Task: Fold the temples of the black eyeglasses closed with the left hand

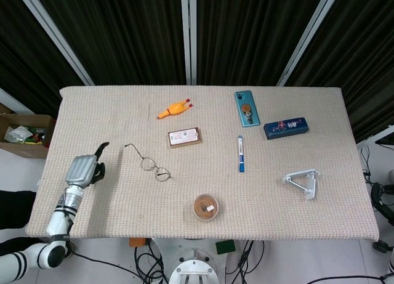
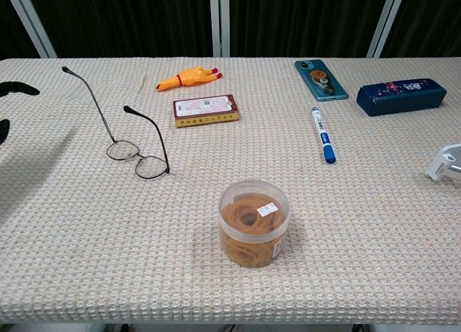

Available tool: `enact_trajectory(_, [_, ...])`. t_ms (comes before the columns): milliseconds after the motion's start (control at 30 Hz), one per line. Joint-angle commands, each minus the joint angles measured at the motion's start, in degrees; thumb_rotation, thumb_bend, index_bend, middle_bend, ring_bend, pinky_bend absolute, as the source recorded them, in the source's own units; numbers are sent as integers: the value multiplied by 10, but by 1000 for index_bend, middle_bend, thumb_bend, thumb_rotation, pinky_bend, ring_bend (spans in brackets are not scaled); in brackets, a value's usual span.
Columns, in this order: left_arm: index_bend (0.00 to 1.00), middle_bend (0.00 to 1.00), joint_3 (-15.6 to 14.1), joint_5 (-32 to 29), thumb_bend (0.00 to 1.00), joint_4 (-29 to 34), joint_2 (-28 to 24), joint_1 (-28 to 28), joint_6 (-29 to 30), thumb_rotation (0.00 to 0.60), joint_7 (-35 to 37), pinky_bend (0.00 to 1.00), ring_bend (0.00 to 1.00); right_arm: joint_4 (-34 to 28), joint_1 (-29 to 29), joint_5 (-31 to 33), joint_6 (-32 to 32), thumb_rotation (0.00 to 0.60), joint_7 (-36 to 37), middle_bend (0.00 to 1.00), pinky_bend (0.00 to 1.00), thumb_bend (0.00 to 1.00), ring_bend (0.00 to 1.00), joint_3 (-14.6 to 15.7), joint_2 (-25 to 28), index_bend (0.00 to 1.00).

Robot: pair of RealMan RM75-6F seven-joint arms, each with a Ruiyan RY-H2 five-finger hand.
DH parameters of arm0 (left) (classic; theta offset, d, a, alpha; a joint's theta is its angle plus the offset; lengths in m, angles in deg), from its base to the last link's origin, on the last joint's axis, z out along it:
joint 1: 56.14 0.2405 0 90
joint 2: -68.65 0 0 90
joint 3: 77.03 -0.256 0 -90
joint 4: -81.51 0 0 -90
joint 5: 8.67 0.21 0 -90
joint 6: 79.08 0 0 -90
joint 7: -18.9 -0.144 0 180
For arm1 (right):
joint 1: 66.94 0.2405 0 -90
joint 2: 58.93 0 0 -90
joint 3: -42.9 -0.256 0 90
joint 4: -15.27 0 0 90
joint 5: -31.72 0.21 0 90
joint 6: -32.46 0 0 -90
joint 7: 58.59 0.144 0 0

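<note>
The black thin-wire eyeglasses [image 1: 152, 165] lie on the woven table cover left of centre, lenses [image 2: 137, 159] toward me. Both temples stick out from the frame toward the back left, unfolded. My left hand [image 1: 86, 169] hovers near the table's left edge, a clear gap to the left of the glasses, touching nothing. Its thumb points up and away and nothing is in it. The chest view shows only dark fingertips [image 2: 17, 87] at the left border. My right hand is in neither view.
A jar of rubber bands [image 2: 253, 222] stands in front of centre. Behind the glasses lie a small brown box [image 2: 205, 110] and a yellow rubber chicken [image 2: 189, 78]. A pen [image 1: 241, 153], teal phone [image 1: 246, 108], blue case [image 1: 285, 127] and white bracket [image 1: 303, 182] are on the right.
</note>
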Motion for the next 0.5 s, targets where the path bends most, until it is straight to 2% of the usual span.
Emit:
enact_trajectory(33, [87, 986, 7, 19, 647, -17, 12, -12, -21, 600, 19, 957, 936, -1, -1, 2, 1, 600, 0, 0, 0, 439, 0, 0, 1, 0])
enact_trajectory(500, [84, 984, -1, 97, 657, -2, 28, -53, -39, 600, -1, 960, 941, -7, 2, 3, 13, 600, -9, 0, 0, 438, 0, 0, 4, 0])
